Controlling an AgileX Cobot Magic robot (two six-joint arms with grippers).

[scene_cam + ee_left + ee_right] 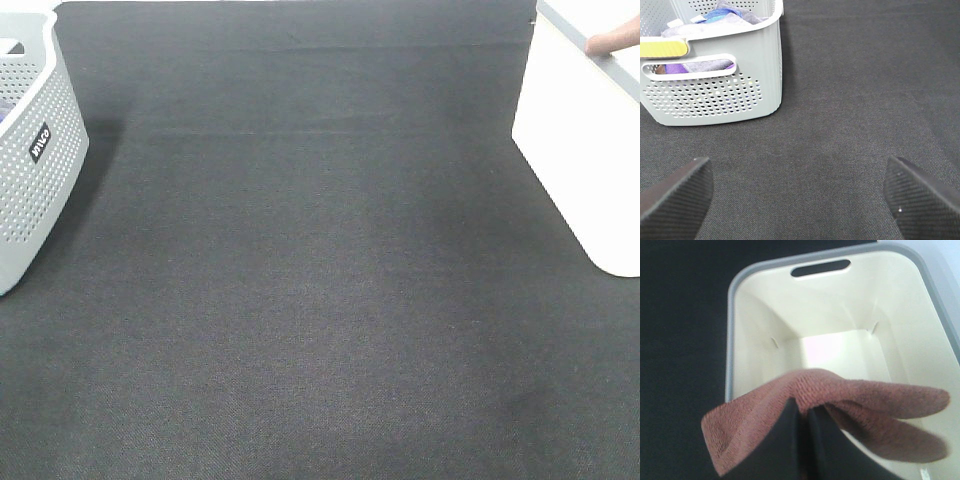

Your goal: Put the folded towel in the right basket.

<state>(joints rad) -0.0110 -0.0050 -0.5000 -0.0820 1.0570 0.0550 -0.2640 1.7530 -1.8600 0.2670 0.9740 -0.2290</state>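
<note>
Gripper: the right gripper (803,410) shows two black fingers (782,440) pressed close together, with only a thin slit between them.
Towel: a dusty-red terry towel (860,400) is pinched between the fingers, its folded edge draped over their tips and its layers spreading out to both sides.
Basket: a cream basket (755,325) with a grey rim lies under the towel, its pale floor bare where it shows.
Handle: a dark oval handle slot (820,268) sits in the basket's far wall.
Tabletop: the black tabletop (680,315) runs along one side of the basket.
</note>
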